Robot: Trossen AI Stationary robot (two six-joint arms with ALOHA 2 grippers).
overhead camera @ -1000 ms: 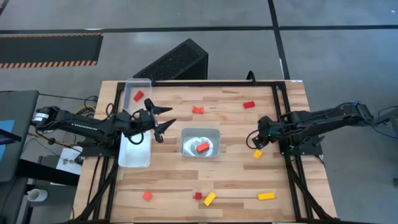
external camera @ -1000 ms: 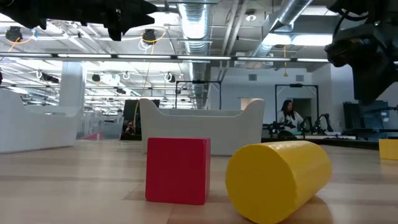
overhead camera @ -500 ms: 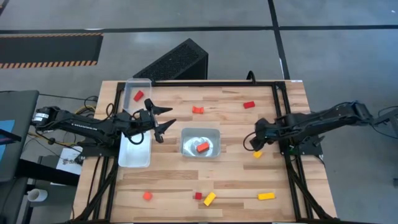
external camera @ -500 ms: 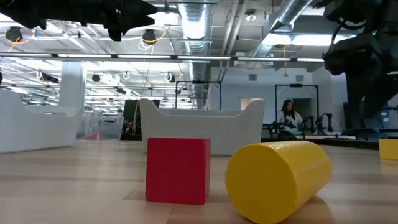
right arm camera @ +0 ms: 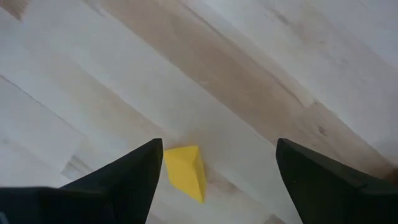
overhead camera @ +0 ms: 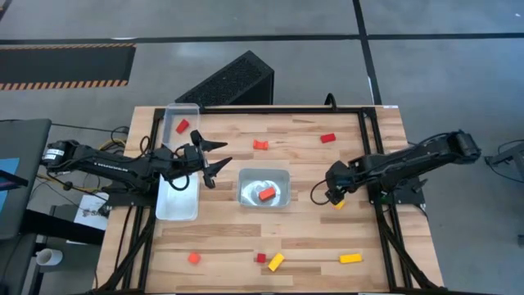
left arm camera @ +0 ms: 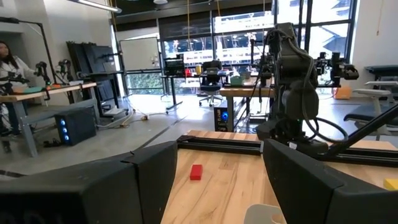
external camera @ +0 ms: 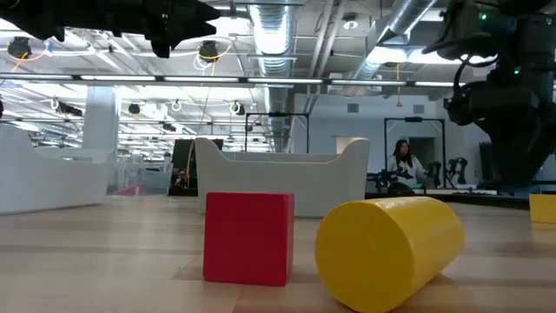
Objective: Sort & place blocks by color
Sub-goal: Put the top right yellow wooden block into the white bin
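Small red, orange and yellow blocks lie scattered on the wooden table. My right gripper (overhead camera: 329, 195) hangs open over a small yellow block (overhead camera: 338, 202), pointing down. In the right wrist view this yellow block (right arm camera: 185, 171) lies flat on the table between the fingers of my right gripper (right arm camera: 217, 144), close beside one finger (right arm camera: 140, 171). My left gripper (overhead camera: 217, 157) waits open above the table, between the long clear tray (overhead camera: 176, 205) and the small clear tray (overhead camera: 264, 174). The small tray holds an orange block (overhead camera: 267, 194). My right gripper comes down on the yellow block from above, with one finger (right arm camera: 149, 163) right beside the block's edge (right arm camera: 169, 163). I cannot tell whether that finger touches it. The block rests on the table.
A red block (overhead camera: 182, 126) lies in the long tray's far end. Loose on the table are an orange block (overhead camera: 260, 145), a red block (overhead camera: 328, 138), an orange block (overhead camera: 194, 257), a red cube (overhead camera: 260, 257) and two yellow bars (overhead camera: 276, 261) (overhead camera: 350, 258). A black frame (overhead camera: 370, 156) rims the table.
My right gripper has moved down over the yellow block. The left arm and all blocks have kept still.
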